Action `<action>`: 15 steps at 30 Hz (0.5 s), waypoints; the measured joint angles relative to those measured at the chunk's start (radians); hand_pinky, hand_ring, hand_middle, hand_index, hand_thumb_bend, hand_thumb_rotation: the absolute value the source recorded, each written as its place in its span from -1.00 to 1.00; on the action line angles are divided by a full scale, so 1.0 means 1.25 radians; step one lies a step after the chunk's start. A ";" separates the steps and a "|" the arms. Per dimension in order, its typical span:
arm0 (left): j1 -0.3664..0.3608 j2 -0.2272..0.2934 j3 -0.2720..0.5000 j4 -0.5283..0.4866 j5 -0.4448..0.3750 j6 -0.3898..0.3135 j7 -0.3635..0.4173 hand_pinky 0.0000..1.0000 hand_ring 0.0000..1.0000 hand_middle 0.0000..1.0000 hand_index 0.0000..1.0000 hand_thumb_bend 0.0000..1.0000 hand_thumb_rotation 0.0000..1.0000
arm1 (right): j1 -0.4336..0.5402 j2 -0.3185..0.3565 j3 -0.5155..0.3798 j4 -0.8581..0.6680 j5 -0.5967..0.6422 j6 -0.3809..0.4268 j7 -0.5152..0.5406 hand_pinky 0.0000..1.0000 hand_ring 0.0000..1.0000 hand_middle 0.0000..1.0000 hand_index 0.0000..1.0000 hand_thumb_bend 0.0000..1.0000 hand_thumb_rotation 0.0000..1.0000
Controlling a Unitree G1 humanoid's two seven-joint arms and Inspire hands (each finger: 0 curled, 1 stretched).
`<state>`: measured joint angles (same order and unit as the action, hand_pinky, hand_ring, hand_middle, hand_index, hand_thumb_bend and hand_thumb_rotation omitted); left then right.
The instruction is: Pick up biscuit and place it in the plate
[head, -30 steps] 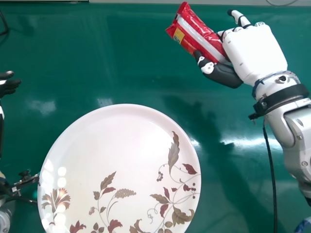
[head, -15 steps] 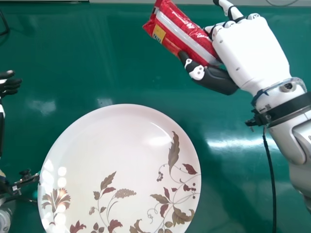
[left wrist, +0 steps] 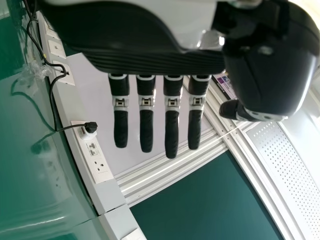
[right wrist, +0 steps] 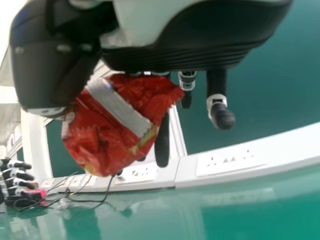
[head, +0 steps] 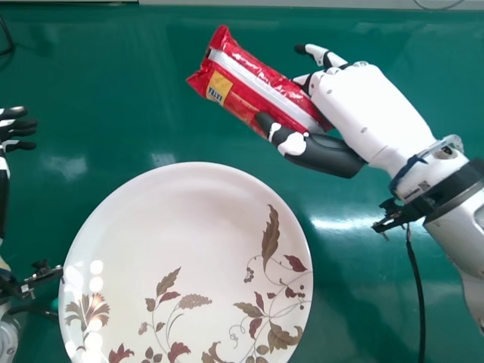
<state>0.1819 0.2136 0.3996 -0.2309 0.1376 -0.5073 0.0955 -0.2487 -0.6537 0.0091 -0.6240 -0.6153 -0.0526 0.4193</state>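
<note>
- We have the biscuit packet (head: pixel 261 87) in our right hand (head: pixel 370 106), held up over the green table (head: pixel 113 83), beyond the far rim of the plate (head: pixel 166 219) and toward its right side in the head view.
- Its wrapper is long, bright red and glossy, with small creases that catch the light.
- Along its length we see a silvery white stripe, and near the end away from our palm a yellow patch with dark print.
- That free end flares into a crimped seal; the packet slants, with this end farther from the plate than the gripped one.
- From the right wrist view we look at the wrapper crumpled and puckered, the pale band crossing the red and ending in a jagged edge, with a little yellow beside it.
- Our right hand pinches the packet, the black thumb (head: pixel 321 153) against the side nearer the plate and fingers on the other; some fingers stand off from it.
- Our left hand (head: pixel 17 124) is open at the left side of the head view, its fingers (left wrist: pixel 171 132) straight and holding nothing.
- The plate is round and white, patterned with brown and maroon leaves.
</note>
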 measured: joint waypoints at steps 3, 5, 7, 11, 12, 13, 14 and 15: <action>-0.001 0.000 -0.001 0.000 0.000 0.000 0.000 -0.01 0.23 0.25 0.37 -0.52 0.07 | 0.012 -0.001 -0.003 -0.001 0.051 -0.044 0.003 -0.83 -0.13 -0.06 -0.03 0.03 -1.00; -0.001 0.000 -0.001 0.000 0.000 0.000 0.000 -0.05 0.22 0.25 0.36 -0.51 0.08 | 0.020 -0.002 -0.003 0.001 0.079 -0.074 0.004 -0.84 -0.13 -0.06 -0.03 0.03 -1.00; -0.002 0.000 -0.002 0.001 0.000 0.000 0.000 -0.06 0.22 0.25 0.36 -0.48 0.09 | 0.025 -0.002 -0.003 0.008 0.102 -0.100 0.004 -0.83 -0.15 -0.08 -0.03 0.02 -1.00; -0.006 0.000 -0.004 0.000 0.000 0.002 0.000 -0.04 0.23 0.24 0.36 -0.53 -0.01 | 0.042 -0.001 -0.001 0.018 0.126 -0.137 0.005 -0.84 -0.14 -0.08 -0.03 0.02 -1.00; -0.007 0.000 -0.006 0.000 0.000 0.003 0.000 -0.02 0.23 0.25 0.37 -0.50 0.01 | 0.052 0.001 0.000 0.020 0.131 -0.149 0.004 -0.84 -0.14 -0.08 -0.03 0.02 -1.00; -0.008 0.000 -0.007 0.000 0.000 0.004 0.000 0.00 0.24 0.25 0.38 -0.48 0.02 | 0.061 0.005 0.004 0.023 0.136 -0.161 0.004 -0.85 -0.13 -0.07 -0.03 0.02 -1.00; -0.008 0.000 -0.010 0.000 0.000 0.006 0.000 0.02 0.26 0.26 0.39 -0.46 0.04 | 0.069 0.010 0.009 0.027 0.141 -0.171 0.004 -0.86 -0.13 -0.07 -0.03 0.02 -1.00; -0.008 0.000 -0.012 -0.001 -0.001 0.009 0.000 0.03 0.26 0.27 0.39 -0.45 0.04 | 0.076 0.016 0.015 0.031 0.148 -0.179 0.004 -0.87 -0.13 -0.06 -0.03 0.02 -1.00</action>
<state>0.1716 0.2136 0.3841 -0.2320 0.1368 -0.4956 0.0954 -0.1539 -0.6341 0.0274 -0.5851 -0.4305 -0.2761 0.4243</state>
